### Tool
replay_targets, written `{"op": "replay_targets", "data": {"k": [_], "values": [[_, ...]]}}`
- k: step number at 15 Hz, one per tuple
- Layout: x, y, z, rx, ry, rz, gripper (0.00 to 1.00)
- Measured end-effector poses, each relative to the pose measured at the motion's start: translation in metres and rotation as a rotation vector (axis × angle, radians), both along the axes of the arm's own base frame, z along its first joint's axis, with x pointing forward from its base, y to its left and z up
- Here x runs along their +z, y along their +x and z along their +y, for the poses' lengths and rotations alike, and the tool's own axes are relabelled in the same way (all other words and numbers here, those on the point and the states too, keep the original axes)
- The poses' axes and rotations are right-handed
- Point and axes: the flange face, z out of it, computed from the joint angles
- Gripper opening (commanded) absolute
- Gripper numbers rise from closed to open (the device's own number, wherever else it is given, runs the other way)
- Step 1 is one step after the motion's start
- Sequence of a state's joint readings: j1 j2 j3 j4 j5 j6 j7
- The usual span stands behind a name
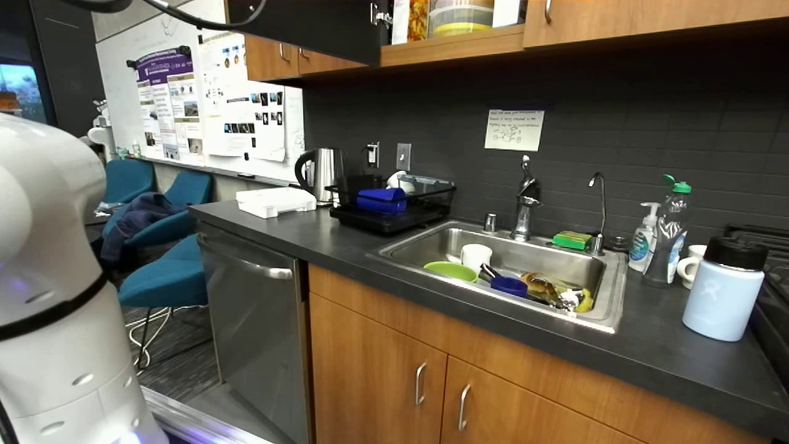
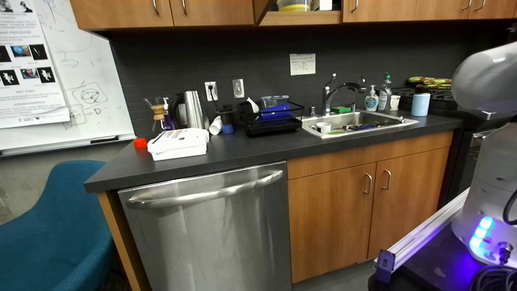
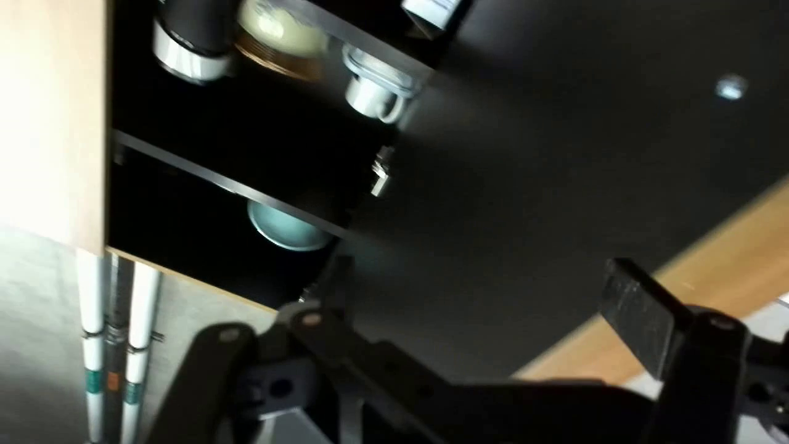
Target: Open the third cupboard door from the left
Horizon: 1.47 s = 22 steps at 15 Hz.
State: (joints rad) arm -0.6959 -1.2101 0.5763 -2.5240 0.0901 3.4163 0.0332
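Wooden cupboard door (image 1: pixel 320 31) open, mug (image 3: pixel 367 96) inside

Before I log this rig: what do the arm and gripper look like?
Arm: white, rounded segments, black band, oval recesses, blue lights low down, black cables coiled at its foot. Gripper, in the wrist view: black and angular, two fingers, one showing a flat pad. No legible markings.

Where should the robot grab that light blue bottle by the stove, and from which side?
Probably best: squeeze the blue bottle round its middle, below the black lid, coming in level from the counter's front edge. It stands upright with round sides to press on, and the nearby white mug and green-capped soap bottle sit farther back.
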Motion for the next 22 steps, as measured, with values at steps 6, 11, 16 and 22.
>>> {"op": "replay_targets", "data": {"k": [6, 11, 16, 22], "values": [[0.049, 0.046, -0.150, -0.189, 0.340, 0.044, 1.00], [0.039, 0.074, -0.269, -0.242, 0.567, 0.145, 1.00], [-0.006, 0.088, -0.346, -0.226, 0.671, 0.338, 1.00], [-0.047, 0.089, -0.411, -0.157, 0.656, 0.638, 1.00]]}}
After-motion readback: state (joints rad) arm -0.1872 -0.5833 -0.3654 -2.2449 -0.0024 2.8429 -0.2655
